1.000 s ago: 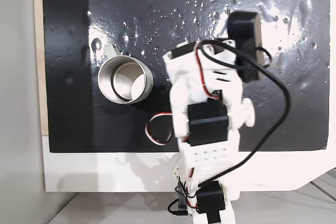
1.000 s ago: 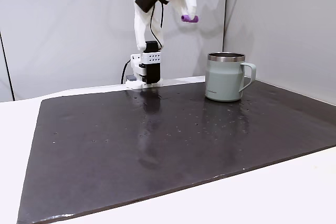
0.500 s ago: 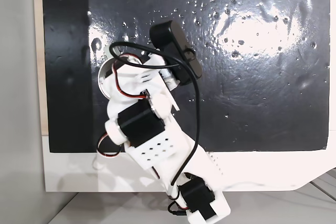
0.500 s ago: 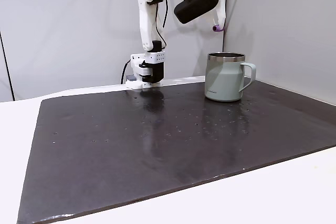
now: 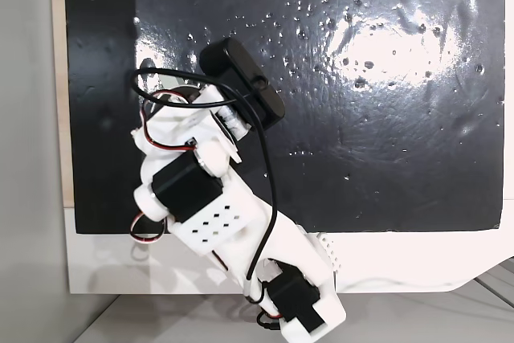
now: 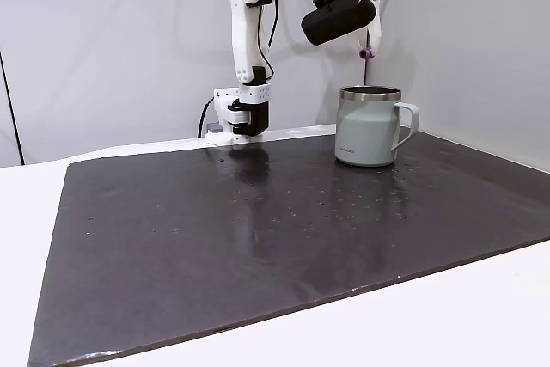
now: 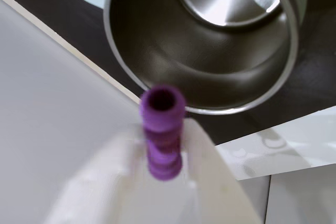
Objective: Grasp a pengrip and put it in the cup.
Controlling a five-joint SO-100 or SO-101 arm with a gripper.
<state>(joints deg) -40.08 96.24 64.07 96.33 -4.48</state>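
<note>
I've got the pengrip (image 7: 161, 129) pinched between the pincer (image 7: 163, 153) fingers, tube end sticking out past the tips. Wrist view puts it above the cup (image 7: 157, 30) rim's near edge, not inside.

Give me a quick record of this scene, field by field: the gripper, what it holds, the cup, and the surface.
gripper: starting to open around the pengrip, raised above the cup in the side fixed view
pengrip: purple, ribbed, its open end pointing sideways, toward the wrist camera
cup: upright on the mat, pale green outside with a steel rim; steel inside looks empty in the wrist view
mat: dark, glossy
task stage: pengrip not yet released
</note>
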